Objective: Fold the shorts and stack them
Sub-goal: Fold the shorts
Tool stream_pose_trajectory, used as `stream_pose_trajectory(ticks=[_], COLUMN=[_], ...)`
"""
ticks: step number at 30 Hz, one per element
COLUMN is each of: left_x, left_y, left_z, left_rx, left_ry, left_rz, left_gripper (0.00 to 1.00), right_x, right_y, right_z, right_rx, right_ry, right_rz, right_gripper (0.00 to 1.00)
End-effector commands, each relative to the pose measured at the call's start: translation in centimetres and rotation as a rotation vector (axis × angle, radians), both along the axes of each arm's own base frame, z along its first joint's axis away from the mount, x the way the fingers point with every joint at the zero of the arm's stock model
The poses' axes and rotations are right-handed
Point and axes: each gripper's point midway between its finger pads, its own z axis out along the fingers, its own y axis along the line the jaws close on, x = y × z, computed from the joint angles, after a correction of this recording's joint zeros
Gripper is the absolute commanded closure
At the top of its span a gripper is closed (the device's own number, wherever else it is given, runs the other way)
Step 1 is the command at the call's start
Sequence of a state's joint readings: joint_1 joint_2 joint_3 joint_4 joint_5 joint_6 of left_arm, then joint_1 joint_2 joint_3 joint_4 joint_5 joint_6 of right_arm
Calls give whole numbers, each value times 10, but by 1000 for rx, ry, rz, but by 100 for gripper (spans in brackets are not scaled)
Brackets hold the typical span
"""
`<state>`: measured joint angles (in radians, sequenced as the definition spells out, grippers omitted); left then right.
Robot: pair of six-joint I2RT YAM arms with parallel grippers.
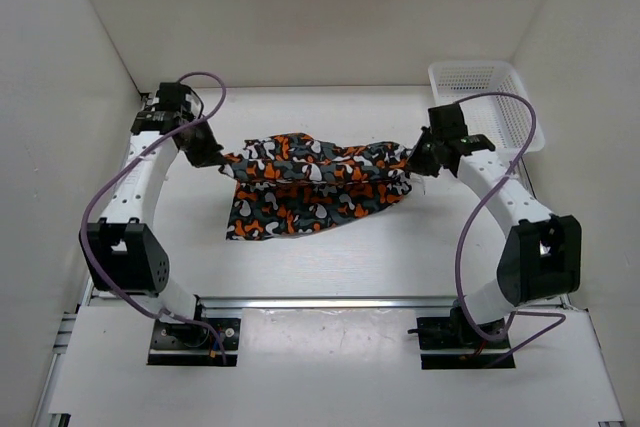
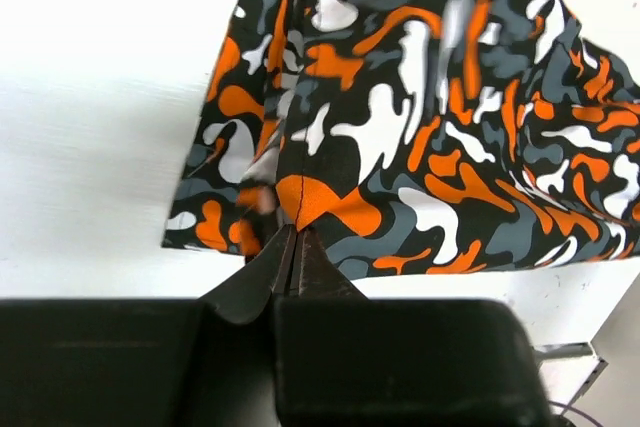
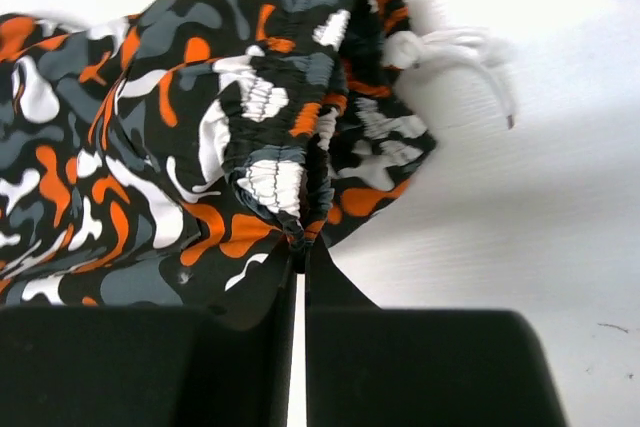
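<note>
Stretched between left gripper (image 2: 292, 239) and right gripper (image 3: 301, 249), both clenched on slim edges of soft orange-and-black camouflage cloth shorts (image 1: 300, 187), liable to slip if pulled harder.

Camouflage shorts (image 1: 310, 179) stretched sideways, lower part draped on table

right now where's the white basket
In the top view the white mesh basket sits at the far right corner, just beyond the right claw, apart from the shorts.
</note>
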<state>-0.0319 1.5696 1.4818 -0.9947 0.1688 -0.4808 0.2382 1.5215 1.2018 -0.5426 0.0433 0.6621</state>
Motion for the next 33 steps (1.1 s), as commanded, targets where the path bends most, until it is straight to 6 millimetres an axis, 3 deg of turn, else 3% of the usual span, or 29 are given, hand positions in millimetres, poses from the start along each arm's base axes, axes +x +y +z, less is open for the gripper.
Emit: stream_pose_trajectory(ticks=[1,2,3,5,6,8,9,10,12,13,15,16,19,23,25,29,31,33], left_x=[-23,-27,-35,-46,-63,-70,-82,-82,-83,-72,-62,-48,-29,-9,-1,17,21,22], left_y=[28,28,31,31,28,24,21,22,17,18,18,20,17,18,20,22,24,24], left_z=[11,10,-11,-29,-56,-77,-99,-104,-105,-95,-78,-62,-52,-70,-84,-100,-108,-123], left_rx=[63,63,63,63,53,30,15,1,-22,-21,-20,-13,-12,7,16,24,33,33], left_ry=[13,8,56,81,155,182,250,261,270,234,184,133,122,172,204,223,234,266], left_rz=[42,42,51,51,44,45,38,42,32,32,32,44,34,34,38,41,45,44], left_gripper=[90,90,90,90,90,86,58,41,23,15,15,15,18,23,24,28,28,30], right_x=[-9,-11,-21,-31,-32,-46,-46,-47,-48,-46,-39,-34,-19,1,9,32,36,35], right_y=[-2,-2,0,5,7,9,9,9,5,2,1,-2,-8,-6,-4,2,7,10], right_z=[12,5,-12,-31,-41,-65,-68,-72,-73,-68,-58,-53,-50,-55,-67,-86,-91,-103], right_rx=[-30,-32,-40,-26,-19,-12,-14,-22,-42,-39,-32,-33,-20,-12,-22,-27,-32,-44], right_ry=[-27,-18,13,56,63,133,144,153,161,152,124,107,104,108,138,135,124,143], right_rz=[17,18,30,48,54,81,81,88,77,68,59,55,30,24,47,73,94,100], right_gripper=[100,100,100,100,95,72,48,34,20,18,18,18,18,19,19,28,30,39])
